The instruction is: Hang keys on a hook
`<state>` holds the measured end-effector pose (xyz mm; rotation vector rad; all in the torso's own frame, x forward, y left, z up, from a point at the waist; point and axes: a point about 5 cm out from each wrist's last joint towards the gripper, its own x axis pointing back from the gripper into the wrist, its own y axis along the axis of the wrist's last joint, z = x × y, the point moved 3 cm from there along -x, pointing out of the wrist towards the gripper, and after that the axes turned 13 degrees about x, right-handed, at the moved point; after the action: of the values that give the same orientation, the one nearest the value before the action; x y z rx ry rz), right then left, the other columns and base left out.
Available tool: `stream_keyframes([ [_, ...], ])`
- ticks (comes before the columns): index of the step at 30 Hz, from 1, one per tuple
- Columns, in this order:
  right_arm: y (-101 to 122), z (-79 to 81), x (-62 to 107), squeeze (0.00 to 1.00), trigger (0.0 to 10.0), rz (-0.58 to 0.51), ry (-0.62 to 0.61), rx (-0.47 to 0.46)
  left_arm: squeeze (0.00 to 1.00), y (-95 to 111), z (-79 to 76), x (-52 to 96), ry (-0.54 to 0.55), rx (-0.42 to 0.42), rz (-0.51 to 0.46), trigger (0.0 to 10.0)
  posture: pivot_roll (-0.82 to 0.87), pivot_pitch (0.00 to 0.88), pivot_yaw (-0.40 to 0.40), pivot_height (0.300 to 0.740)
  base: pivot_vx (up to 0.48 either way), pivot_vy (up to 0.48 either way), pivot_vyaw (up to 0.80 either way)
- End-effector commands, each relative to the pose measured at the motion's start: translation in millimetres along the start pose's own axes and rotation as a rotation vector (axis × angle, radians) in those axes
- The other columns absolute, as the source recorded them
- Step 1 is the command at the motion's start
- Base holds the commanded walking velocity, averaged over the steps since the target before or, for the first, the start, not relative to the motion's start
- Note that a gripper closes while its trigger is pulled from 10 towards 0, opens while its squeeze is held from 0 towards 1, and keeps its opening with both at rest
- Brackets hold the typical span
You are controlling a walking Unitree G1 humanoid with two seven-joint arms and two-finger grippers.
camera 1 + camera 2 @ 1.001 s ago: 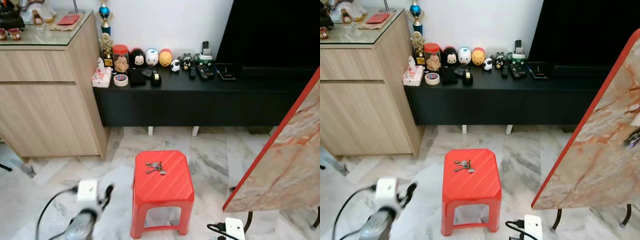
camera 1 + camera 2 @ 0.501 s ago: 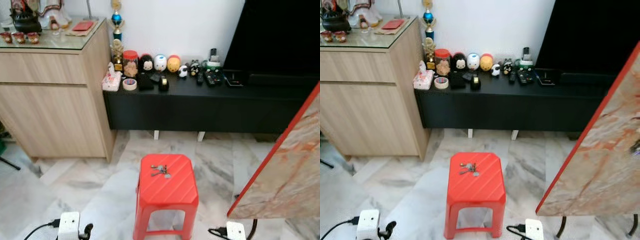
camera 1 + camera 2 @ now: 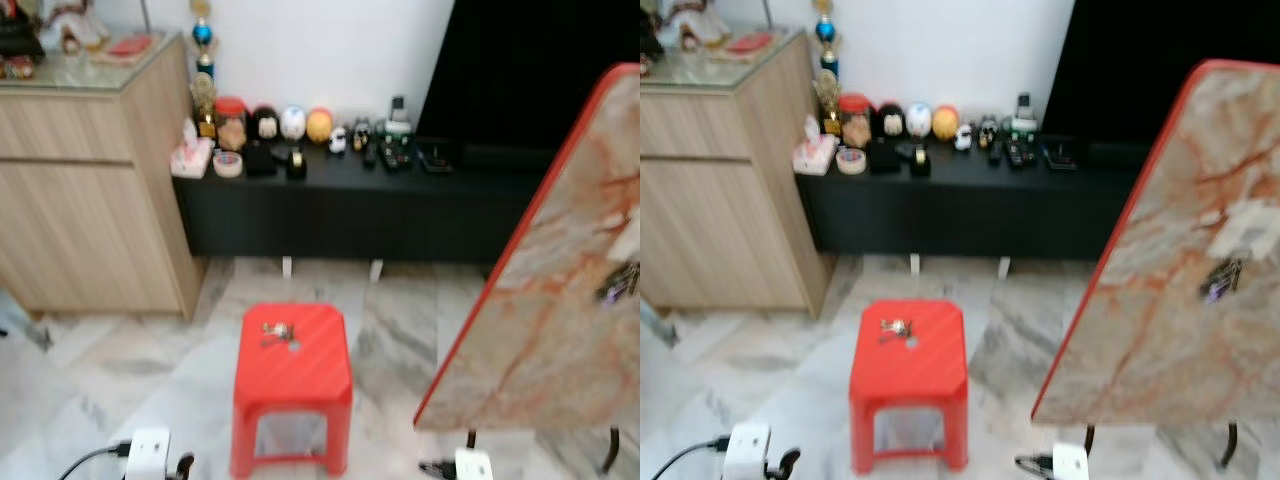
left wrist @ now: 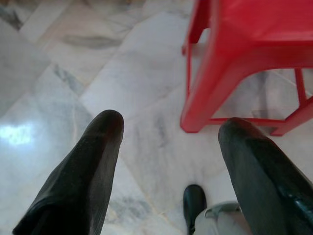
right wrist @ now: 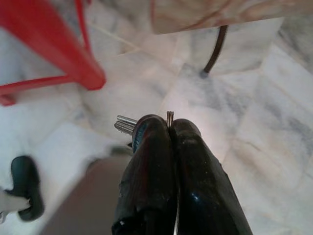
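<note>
**Keys pinched by the ring, board with the hook ahead**

Left eye view: blurred. A second bunch of keys (image 3: 275, 331) lying flat on the red stool (image 3: 292, 385); to the right, a tilted marble-patterned board (image 3: 545, 300) with something small and dark hanging about halfway up its face, too blurred to name.

Right eye view: same scene; the dark hanging item (image 3: 1218, 279) sits below a pale patch on the board, possibly the hook.

Left wrist view: left end effector (image 4: 168, 161) with fingers spread wide apart, holding nothing, above the marble floor (image 4: 73, 73) beside a stool leg.

Right wrist view: right end effector (image 5: 170, 128) with fingers pressed together on carried keys (image 5: 128, 124), ring poking up at the fingertips, blades jutting out sideways. Likely light, hard, slick metal, prone to swing and slip; best held by the ring, leaving the loop free for the hook
</note>
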<state>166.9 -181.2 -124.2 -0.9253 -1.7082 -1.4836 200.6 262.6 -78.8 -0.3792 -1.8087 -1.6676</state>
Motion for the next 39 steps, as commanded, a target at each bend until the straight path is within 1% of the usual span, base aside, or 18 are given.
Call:
stream_keyframes([
  [1,-2.1,-13.8,0.7,0.00,10.0,0.000,-0.031,-0.002,0.00,-1.5,-10.5,-0.8,-0.027,-0.004,0.000,10.0,0.04,0.020,-0.083,0.737,0.000,-0.480,0.00],
  [8,-1.0,-12.3,0.7,0.00,10.0,-0.011,-0.019,0.020,0.00,0.0,-17.5,-2.2,-0.045,-0.002,-0.006,10.0,0.04,0.013,-0.087,0.737,0.000,-0.480,0.00],
  [9,0.1,-11.2,0.7,0.00,10.0,-0.018,-0.012,0.039,0.00,0.4,-19.0,-2.4,-0.049,0.000,-0.008,10.0,0.04,0.013,-0.087,0.737,0.000,-0.480,0.00],
  [11,1.3,-10.3,0.6,0.00,10.0,-0.026,-0.006,0.050,0.00,0.3,-20.6,-2.5,-0.052,0.001,-0.009,10.0,0.03,0.008,-0.088,0.737,0.000,-0.480,0.00],
  [21,4.7,-9.6,0.5,0.00,10.0,-0.046,-0.002,0.053,0.00,0.7,-25.1,-2.9,-0.064,0.002,-0.014,10.0,0.03,0.000,-0.092,0.737,0.000,-0.480,0.00],
  [33,10.9,-7.4,0.3,0.00,10.0,-0.083,0.002,0.028,0.00,5.8,-37.3,-5.0,-0.108,0.044,-0.030,10.0,0.03,0.000,-0.094,0.737,0.000,0.000,0.00],
  [39,12.5,-6.9,0.4,0.00,10.0,-0.096,0.007,0.013,0.00,10.9,-43.2,-6.2,-0.129,0.036,-0.050,10.0,0.04,0.012,-0.087,0.737,0.000,0.000,0.00],
])
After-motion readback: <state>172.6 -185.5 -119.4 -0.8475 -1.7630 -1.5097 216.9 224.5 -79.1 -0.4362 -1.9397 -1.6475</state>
